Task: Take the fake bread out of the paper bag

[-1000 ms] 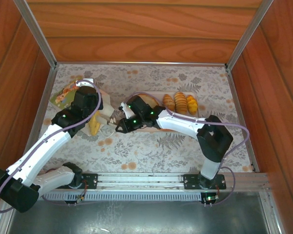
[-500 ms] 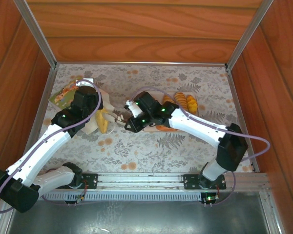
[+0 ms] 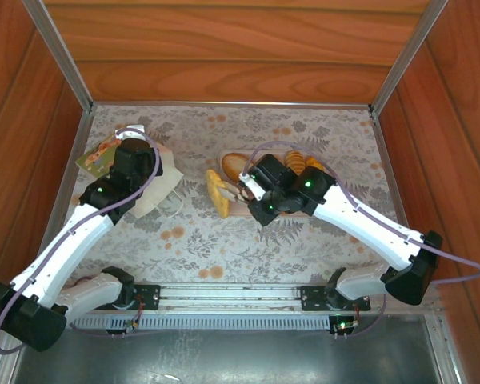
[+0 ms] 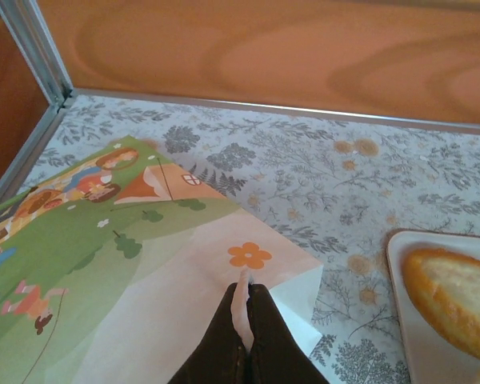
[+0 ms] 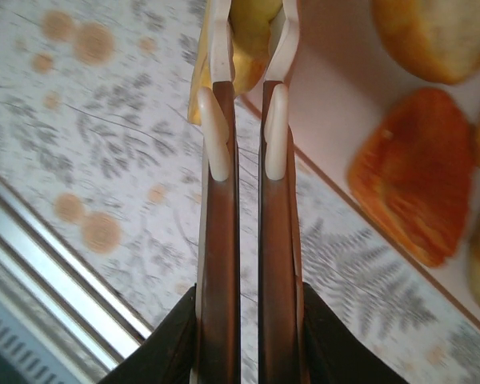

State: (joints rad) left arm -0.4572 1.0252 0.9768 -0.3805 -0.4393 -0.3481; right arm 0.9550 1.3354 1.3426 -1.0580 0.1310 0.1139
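Note:
The paper bag lies at the left of the table, its green print facing up. My left gripper is shut on a pinch of the bag's pale paper near its orange flower. My right gripper is shut on a yellow piece of fake bread, held just left of the tray; in the right wrist view this piece sits between the white fingertips. More fake bread lies on the tray: an oval roll, ridged rolls and an orange croissant.
The flat pinkish tray lies right of centre, its corner in the left wrist view. Wooden walls with metal posts enclose the patterned cloth. A metal rail runs along the near edge.
My right gripper has pulled the yellow bread out of the bag's mouth and carried it right, to the tray's left edge. The left gripper shifted slightly back-left with the bag.

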